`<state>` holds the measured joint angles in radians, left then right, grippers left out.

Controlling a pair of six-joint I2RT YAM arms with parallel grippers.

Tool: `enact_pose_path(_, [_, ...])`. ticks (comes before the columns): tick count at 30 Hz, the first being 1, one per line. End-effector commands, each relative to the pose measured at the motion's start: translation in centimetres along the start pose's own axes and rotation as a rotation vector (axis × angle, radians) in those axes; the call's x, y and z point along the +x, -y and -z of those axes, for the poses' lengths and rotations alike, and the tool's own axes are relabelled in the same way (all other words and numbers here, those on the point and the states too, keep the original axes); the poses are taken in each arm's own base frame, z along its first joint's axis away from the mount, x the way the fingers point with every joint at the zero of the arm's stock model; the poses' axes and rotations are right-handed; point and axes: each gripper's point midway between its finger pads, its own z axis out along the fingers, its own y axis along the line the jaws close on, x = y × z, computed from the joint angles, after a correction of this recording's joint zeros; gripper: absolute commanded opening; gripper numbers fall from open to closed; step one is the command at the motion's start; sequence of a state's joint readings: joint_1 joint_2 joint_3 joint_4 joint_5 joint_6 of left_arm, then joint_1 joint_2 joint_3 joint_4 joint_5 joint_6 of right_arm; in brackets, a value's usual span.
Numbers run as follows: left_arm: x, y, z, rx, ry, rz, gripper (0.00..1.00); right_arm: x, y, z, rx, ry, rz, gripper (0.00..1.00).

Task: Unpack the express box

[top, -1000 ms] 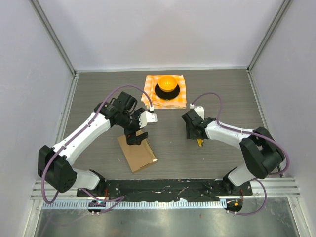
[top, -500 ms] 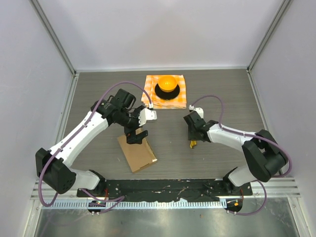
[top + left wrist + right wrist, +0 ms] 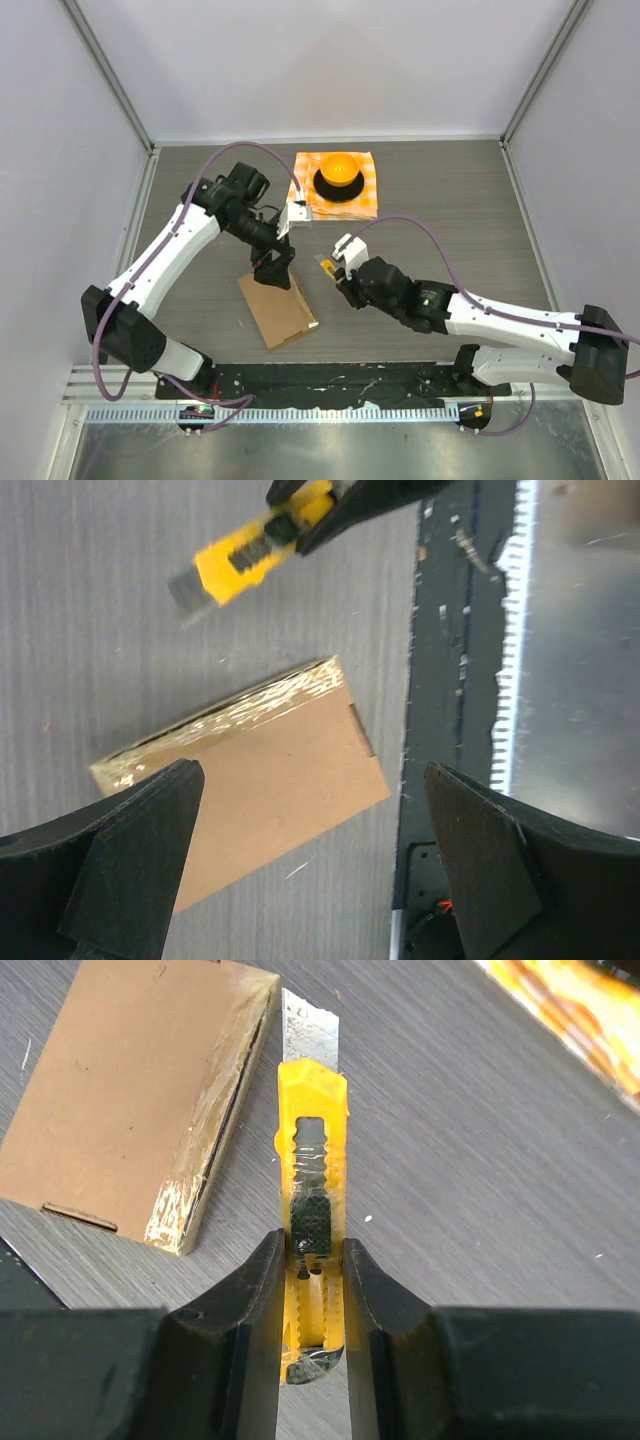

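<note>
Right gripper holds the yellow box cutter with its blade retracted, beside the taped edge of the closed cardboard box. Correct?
Not quite: the blade is extended, not retracted; the right wrist view shows bare metal jutting from the yellow box cutter. Otherwise correct: the right gripper clamps it beside the taped edge of the closed express box.

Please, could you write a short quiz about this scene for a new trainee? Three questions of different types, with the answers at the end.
1. True or false: the left gripper hangs with open jaws over the express box.
2. What does the right gripper hold? A) a yellow utility knife B) a roll of tape C) a pair of scissors
3. Short answer: is the blade pushed out or drawn in?

Key: 1. True. 2. A. 3. Out; it lies beside the box's taped edge.
</note>
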<state>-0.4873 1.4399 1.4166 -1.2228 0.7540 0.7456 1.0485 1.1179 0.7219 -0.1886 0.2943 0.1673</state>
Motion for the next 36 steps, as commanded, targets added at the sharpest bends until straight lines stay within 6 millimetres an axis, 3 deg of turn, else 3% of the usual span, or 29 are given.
enact_pose_path(1, [-2.6, 3.4, 1.6, 0.179, 0.107, 0.066, 0.98, -3.2, 0.7, 1.2, 0.070, 0.119, 0.194, 0.01])
enact_pose_path(7, [-3.1, 5.3, 2.3, 0.319, 0.141, 0.160, 0.99, -5.4, -1.3, 2.8, 0.121, 0.175, 0.422, 0.01])
enact_pose_path(12, [-3.4, 5.5, 2.4, 0.371, 0.150, 0.215, 0.99, -7.4, -3.7, 3.9, 0.139, 0.214, 0.591, 0.01])
enact_pose_path(19, [-2.7, 5.8, 2.3, 0.366, 0.127, 0.218, 0.98, -9.0, -4.2, 4.6, 0.150, 0.205, 0.702, 0.01])
enact_pose_path(25, [-2.1, 6.1, 2.2, 0.361, 0.101, 0.216, 0.89, -9.4, -4.3, 4.2, 0.166, 0.190, 0.754, 0.01])
enact_pose_path(31, [-1.6, 6.3, 1.6, 0.371, 0.058, 0.205, 0.72, -9.8, -4.6, 3.9, 0.172, 0.186, 0.780, 0.01])
enact_pose_path(36, [-0.8, 6.5, 0.8, 0.380, -0.003, 0.195, 0.63, -10.6, -4.6, 4.0, 0.188, 0.200, 0.795, 0.01])
